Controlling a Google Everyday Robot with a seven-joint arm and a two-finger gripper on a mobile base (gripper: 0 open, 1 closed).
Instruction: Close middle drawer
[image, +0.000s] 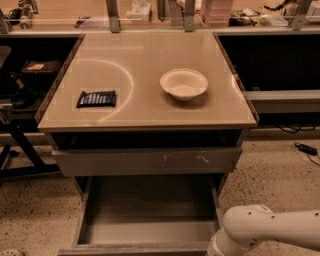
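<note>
The pincer is out of my view, so I cannot tell its state; only the white rounded robot arm (260, 227) shows at lower right, beside the wide grey middle drawer (150, 231), which stands pulled out beneath the scratched grey drawer front (147, 161). On the glossy beige counter (145, 50) I see a white round bowl (183, 84) and, well apart to its left, a dark flat snack packet (96, 98); speckled stone floor (280, 170) lies around the cabinet.
</note>
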